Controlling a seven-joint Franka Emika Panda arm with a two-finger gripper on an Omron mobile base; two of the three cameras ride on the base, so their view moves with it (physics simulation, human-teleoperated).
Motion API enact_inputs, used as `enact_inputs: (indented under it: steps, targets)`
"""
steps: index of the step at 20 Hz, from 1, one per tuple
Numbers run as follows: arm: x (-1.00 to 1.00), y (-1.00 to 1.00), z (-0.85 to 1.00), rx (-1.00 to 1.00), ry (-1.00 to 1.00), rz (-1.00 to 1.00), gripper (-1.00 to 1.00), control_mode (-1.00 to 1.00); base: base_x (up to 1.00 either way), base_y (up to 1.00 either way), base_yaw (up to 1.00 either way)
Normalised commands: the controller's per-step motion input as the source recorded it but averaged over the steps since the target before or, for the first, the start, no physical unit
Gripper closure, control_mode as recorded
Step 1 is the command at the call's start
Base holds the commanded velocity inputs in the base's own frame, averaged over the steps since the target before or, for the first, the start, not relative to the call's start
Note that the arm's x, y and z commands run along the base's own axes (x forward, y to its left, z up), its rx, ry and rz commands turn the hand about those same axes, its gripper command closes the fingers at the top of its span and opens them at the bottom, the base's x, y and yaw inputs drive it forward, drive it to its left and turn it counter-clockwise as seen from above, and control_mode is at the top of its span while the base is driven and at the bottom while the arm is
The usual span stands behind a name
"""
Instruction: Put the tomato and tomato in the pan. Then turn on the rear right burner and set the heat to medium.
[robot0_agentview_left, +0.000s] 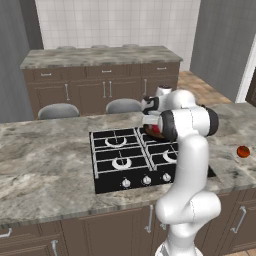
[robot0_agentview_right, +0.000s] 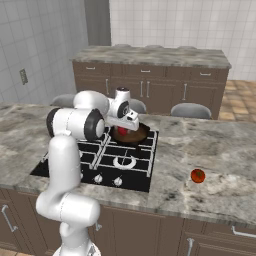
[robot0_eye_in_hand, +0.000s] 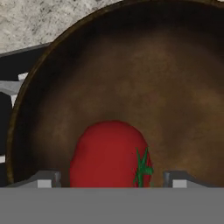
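Observation:
The pan (robot0_eye_in_hand: 131, 78) sits on the rear right burner of the cooktop (robot0_agentview_left: 117, 150), dark brown inside with a dark rim (robot0_agentview_right: 141, 136). One red tomato (robot0_eye_in_hand: 109, 155) with a green stem lies inside it, directly under my gripper (robot0_eye_in_hand: 111, 177). The fingertips (robot0_eye_in_hand: 48, 177) stand wide apart with small gaps on each side of the tomato, so the gripper is open. In the right base view the hand (robot0_agentview_right: 121, 120) hovers low over the pan. The other tomato (robot0_agentview_right: 198, 175) rests on the counter to the right of the cooktop (robot0_agentview_left: 243, 151).
Control knobs (robot0_agentview_left: 146, 180) line the front edge of the cooktop. Marble counter (robot0_agentview_left: 45, 165) spreads on both sides. Three grey stools (robot0_agentview_left: 58, 110) stand behind the island, with brown cabinets further back.

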Motion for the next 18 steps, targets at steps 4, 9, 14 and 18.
enact_inputs:
  steps: [4, 9, 14, 18]
  targets:
    - [-0.39, 0.0, 0.3, 0.0, -0.04, -0.01, -1.0, -1.0, 0.0, 0.0, 0.0]
    - [-0.41, -0.02, 0.43, 0.0, -0.03, -0.03, -1.0, -1.0, 0.0, 0.0, 0.0]
    - [-0.84, -0.17, 0.27, 0.0, -0.02, -0.03, -1.0, -1.0, 0.0, 0.0, 0.0]
    - [-0.99, -0.28, 0.08, 0.0, -0.02, 0.0, -1.0, -1.0, 0.0, 0.0, 0.0]
